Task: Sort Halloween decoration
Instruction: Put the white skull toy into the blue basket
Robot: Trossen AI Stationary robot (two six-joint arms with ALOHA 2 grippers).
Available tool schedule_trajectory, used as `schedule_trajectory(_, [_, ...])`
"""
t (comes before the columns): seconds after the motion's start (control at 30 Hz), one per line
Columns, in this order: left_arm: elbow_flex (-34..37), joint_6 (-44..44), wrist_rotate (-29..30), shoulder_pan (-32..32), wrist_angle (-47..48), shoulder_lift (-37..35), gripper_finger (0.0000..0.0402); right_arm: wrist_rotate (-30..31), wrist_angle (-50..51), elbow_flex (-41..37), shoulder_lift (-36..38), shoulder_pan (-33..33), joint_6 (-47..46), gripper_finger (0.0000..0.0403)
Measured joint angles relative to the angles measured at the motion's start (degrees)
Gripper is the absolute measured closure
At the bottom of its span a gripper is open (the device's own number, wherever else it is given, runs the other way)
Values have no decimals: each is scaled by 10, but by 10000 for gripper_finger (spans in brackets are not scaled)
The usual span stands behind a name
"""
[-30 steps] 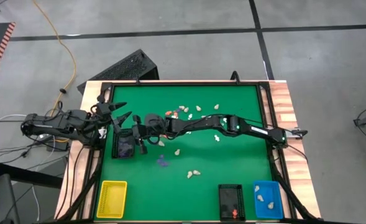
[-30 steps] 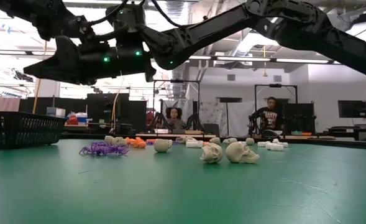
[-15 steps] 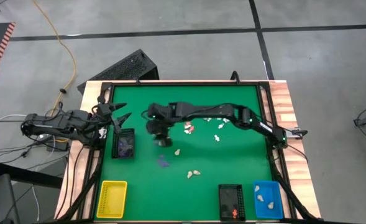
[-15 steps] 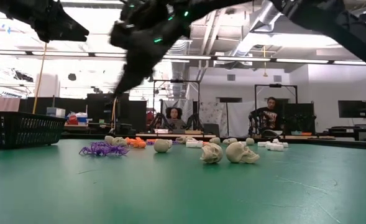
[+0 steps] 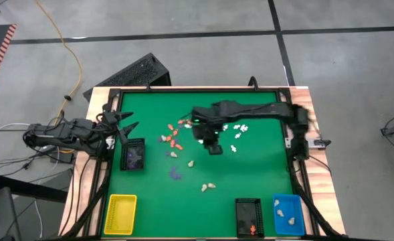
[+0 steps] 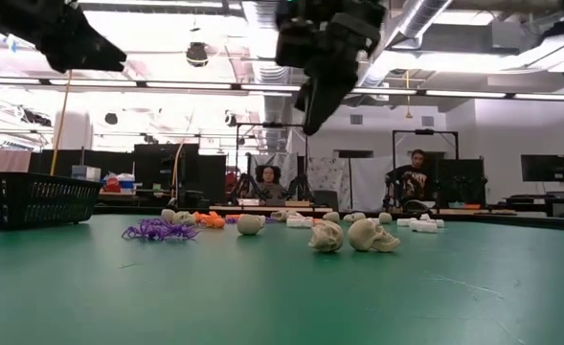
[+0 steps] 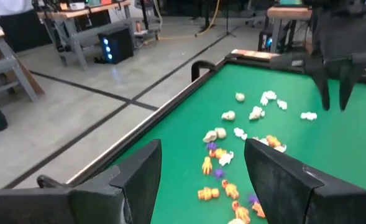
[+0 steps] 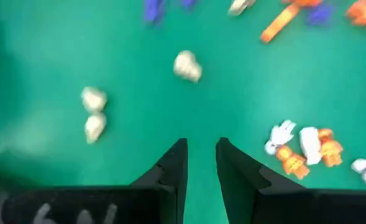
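The right gripper (image 5: pixel 215 148) hangs over mid-table with its fingers (image 8: pixel 173 163) narrowly parted and nothing between them. The Halloween decoration (image 5: pixel 173 136) lies scattered mostly at its nine o'clock; a white figurine (image 5: pixel 234 148) sits just beside at three. The left gripper (image 5: pixel 126 123), spread wide, waits well apart at the table's left edge.

No readable text or labels.

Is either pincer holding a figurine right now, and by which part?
No. The right pincer hangs over the mat, a narrow empty gap between its fingers; the left pincer waits open at the table's edge.
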State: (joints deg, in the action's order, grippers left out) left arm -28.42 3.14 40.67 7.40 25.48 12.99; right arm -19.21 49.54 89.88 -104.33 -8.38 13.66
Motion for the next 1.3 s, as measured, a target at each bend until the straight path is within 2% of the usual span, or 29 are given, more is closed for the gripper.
schedule_trajectory(0.1, [0,5,-5,0,1,-4,181,24,-236,-162,77,15,-44,301])
schedule_trajectory(0.2, [0,5,-8,0,0,-4,181,53,-463,-286,113,35,-63,301])
schedule_trajectory(0.3, [0,10,-9,0,1,-4,181,59,-638,-362,109,52,-53,300])
schedule_trajectory(0.4, [0,12,-9,0,2,-4,181,60,-758,-385,74,59,-33,300])
schedule_trajectory(0.57, [0,21,-9,0,10,-4,181,60,-812,-365,4,71,-30,280])
schedule_trajectory(0.8, [6,36,-9,0,24,-2,181,58,-811,-330,-52,81,-31,187])
schedule_trajectory(0.9, [6,37,-10,0,25,-2,181,58,-798,-331,-62,81,-31,159])
schedule_trajectory(1.3, [6,43,-9,0,26,-3,181,56,-763,-330,-73,79,-11,160])
